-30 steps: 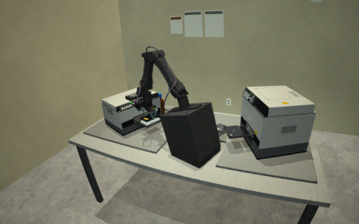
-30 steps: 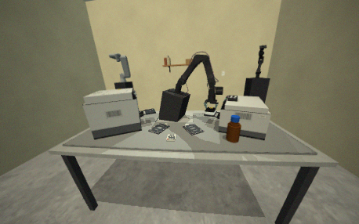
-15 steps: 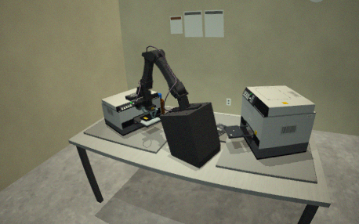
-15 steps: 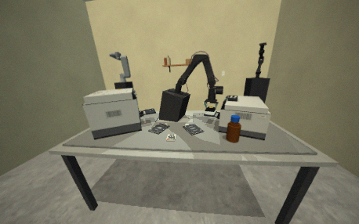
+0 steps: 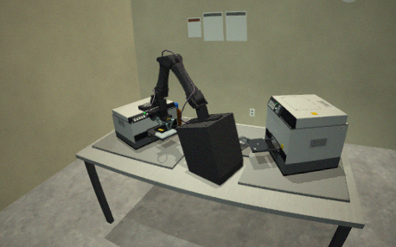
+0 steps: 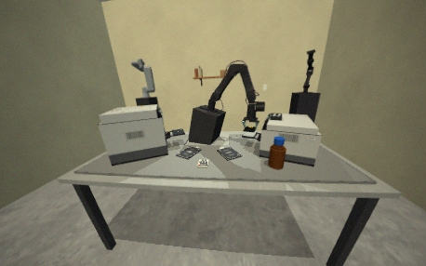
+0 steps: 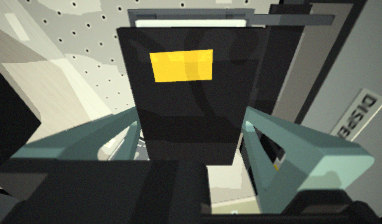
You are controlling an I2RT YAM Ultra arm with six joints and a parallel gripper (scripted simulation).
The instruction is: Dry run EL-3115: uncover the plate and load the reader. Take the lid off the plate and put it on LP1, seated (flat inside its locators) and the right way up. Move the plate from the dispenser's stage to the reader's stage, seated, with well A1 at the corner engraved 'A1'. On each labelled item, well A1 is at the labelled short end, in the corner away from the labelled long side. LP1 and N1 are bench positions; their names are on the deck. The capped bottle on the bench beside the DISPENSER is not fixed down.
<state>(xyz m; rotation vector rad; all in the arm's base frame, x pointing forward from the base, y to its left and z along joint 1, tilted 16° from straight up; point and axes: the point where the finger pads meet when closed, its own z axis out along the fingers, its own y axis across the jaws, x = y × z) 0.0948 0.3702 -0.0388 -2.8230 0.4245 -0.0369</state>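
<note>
My gripper [image 5: 164, 125] [image 6: 251, 125] [image 7: 191, 111] is shut on the black lid [image 5: 160, 129] [image 6: 251, 128] [image 7: 197, 100], one finger at each side edge. The lid is level, yellow label up, a little above the white plate [image 5: 167, 135] [image 6: 250, 135] [image 7: 192, 23]. The plate sits on the stage [image 7: 192, 11] of the dispenser [image 5: 125, 123] [image 6: 301, 135]; the lid hides most of it, including well A1. The reader [image 5: 307, 138] [image 6: 132, 135] has its bare dark stage [image 5: 259, 145] [image 6: 177, 132] out. Two dark bench positions [image 6: 189, 152] [image 6: 229, 153] lie between the machines; their names are unreadable.
The brown bottle [image 5: 179, 117] [image 6: 276, 157] with a blue cap stands upright beside the dispenser. The black arm pedestal [image 5: 212, 148] [image 6: 206, 125] stands between the machines. A small white item [image 6: 203, 163] lies near the bench positions. The dispenser's body is close beside the gripper.
</note>
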